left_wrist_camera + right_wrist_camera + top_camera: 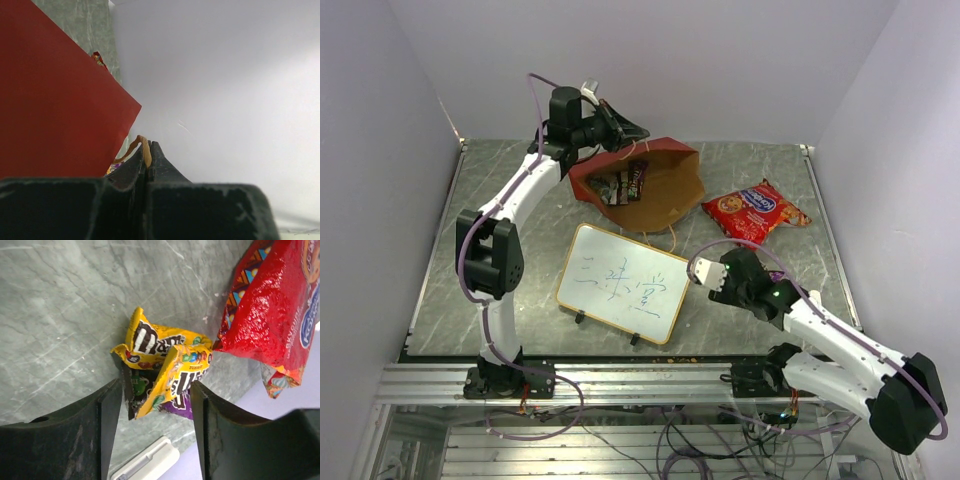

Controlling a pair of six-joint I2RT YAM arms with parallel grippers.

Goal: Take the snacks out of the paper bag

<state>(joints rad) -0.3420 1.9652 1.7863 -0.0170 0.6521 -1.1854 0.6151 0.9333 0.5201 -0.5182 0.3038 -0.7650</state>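
The paper bag (665, 195) lies tipped on its side at the back of the table, red outside (50, 100), brown inside. Several small candy packets (620, 185) show in its mouth. My left gripper (620, 128) (148, 145) hangs above the bag's back rim, shut on a tan string handle (145, 150). The red chip bag (755, 210) (275, 315) lies on the table to the right. My right gripper (715, 275) (155, 387) stands open around crumpled yellow packets (165, 355) and a purple one (182, 407); these are hidden in the top view.
A white gold-framed whiteboard (625, 285) with writing stands at the centre front, just left of my right gripper. A small white oblong block (150, 460) lies close under the right fingers. Walls close in the table at the back and both sides.
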